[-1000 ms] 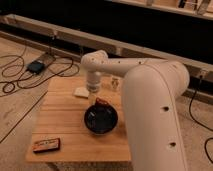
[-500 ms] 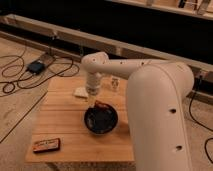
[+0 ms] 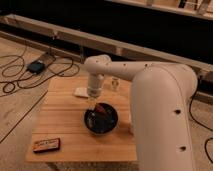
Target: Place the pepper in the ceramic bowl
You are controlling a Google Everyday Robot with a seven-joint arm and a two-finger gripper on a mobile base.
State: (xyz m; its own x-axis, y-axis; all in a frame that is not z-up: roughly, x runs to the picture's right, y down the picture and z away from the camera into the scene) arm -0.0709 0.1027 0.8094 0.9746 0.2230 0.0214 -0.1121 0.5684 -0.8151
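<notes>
The black ceramic bowl (image 3: 102,124) sits near the middle of the wooden table (image 3: 60,120). My gripper (image 3: 95,105) hangs from the white arm just over the bowl's far-left rim. The small red-orange pepper (image 3: 102,108) shows right beside the gripper's tip, at or just above the bowl's far inner edge. I cannot tell whether the pepper is held or rests in the bowl.
An orange-and-black packet (image 3: 47,145) lies at the table's front left corner. A white flat object (image 3: 81,92) lies behind the bowl to the left. A small cup (image 3: 115,84) stands at the back. The big arm segment (image 3: 165,120) covers the table's right side. Cables lie on the floor at left.
The gripper has moved slightly, and the pepper is now at or just above the bowl's far inner edge; I cannot tell whether it has been let go. The bowl, packet and other things have not moved.
</notes>
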